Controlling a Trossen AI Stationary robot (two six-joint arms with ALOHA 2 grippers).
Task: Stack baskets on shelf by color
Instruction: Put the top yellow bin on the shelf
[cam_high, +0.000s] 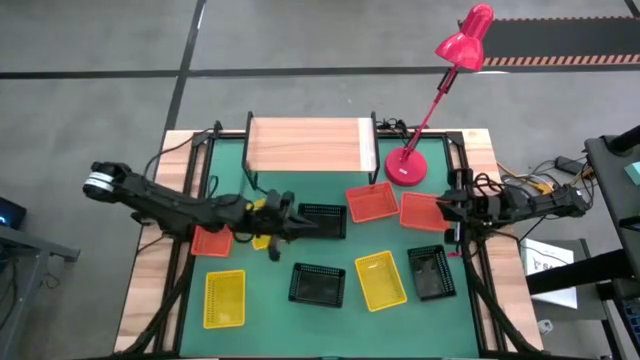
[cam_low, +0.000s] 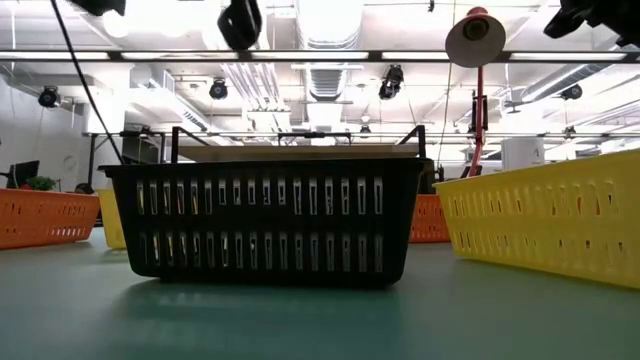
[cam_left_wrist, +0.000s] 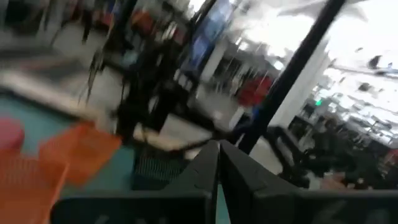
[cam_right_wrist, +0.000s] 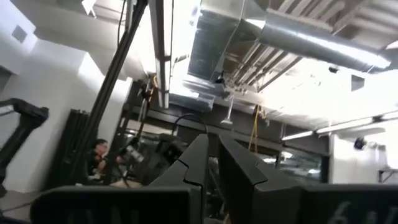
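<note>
On the baskets (cam_high: 317, 284), no legible writing

The shelf (cam_high: 309, 145), a light-wood plank top on a thin black frame, stands at the table's far edge with nothing on its top. Nine baskets show on the green mat. Two orange-red baskets (cam_high: 371, 203) (cam_high: 421, 211) lie side by side nearest the shelf, a third (cam_high: 211, 240) at left. Black baskets (cam_high: 324, 221) (cam_high: 317, 284) (cam_high: 431, 272) and yellow baskets (cam_high: 224, 298) (cam_high: 380, 280) lie singly, upright, unstacked.
</note>
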